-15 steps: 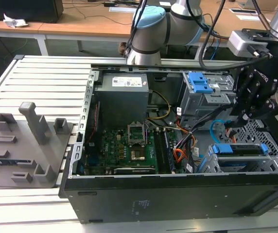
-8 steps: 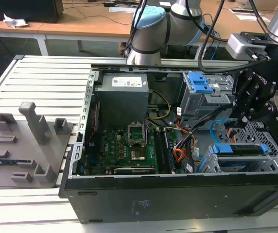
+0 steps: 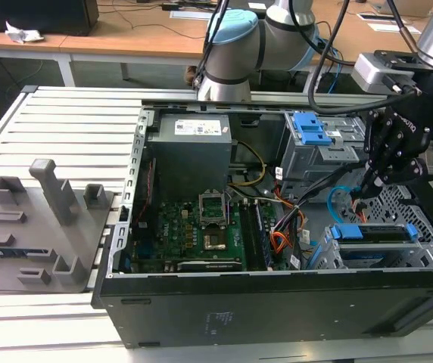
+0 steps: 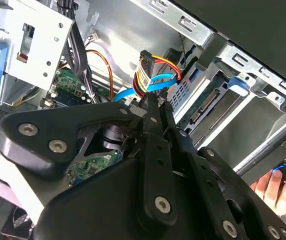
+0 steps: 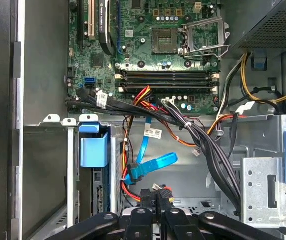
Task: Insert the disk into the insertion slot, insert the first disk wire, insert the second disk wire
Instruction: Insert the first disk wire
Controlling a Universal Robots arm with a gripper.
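Inside computer case, blue disk wire ends beside closed gripper fingertips.

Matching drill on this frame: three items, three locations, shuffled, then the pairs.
1. flat blue ribbon cable
2. blue plastic latch
3. grey moulded fixture block

A. on the slatted metal table, outside the black computer case
B. just ahead of the pincer
C. on the taller grey metal cage

Pairs: 1-B, 2-C, 3-A
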